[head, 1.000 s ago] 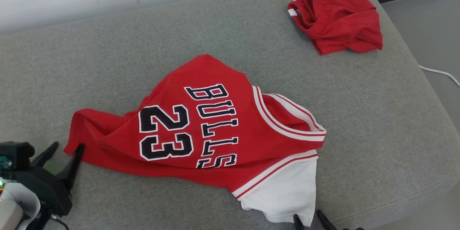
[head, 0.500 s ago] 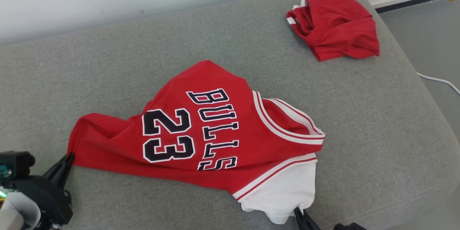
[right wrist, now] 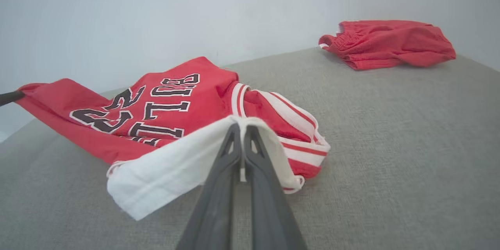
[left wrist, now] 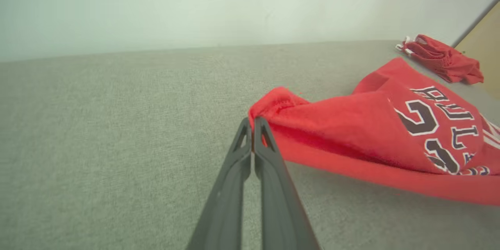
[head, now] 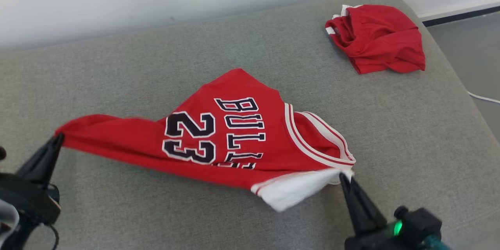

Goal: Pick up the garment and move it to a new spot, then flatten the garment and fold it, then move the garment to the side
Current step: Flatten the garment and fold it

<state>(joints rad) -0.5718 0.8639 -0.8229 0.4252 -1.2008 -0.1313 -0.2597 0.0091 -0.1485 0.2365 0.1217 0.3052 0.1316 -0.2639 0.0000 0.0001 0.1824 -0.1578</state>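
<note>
Left gripper [left wrist: 252, 122] up the middle, its two dark fingers pressed tight together and pinching a bunched red corner of the jersey [left wrist: 351, 125]. From that pinch the cloth stretches off to the right above the grey cushion [left wrist: 97, 133], a shadow under its lower edge, with the black, white-edged numerals and letters out near the right edge. Far back on the right, well apart, a second crumpled red garment [left wrist: 441, 60] lies on the cushion below the pale wall [left wrist: 195, 4].

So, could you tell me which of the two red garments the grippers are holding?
The jersey printed with 23 and BULLS: the left gripper pinches its red end, the right gripper its white corner. The plain red bundle lies apart, untouched.
</note>
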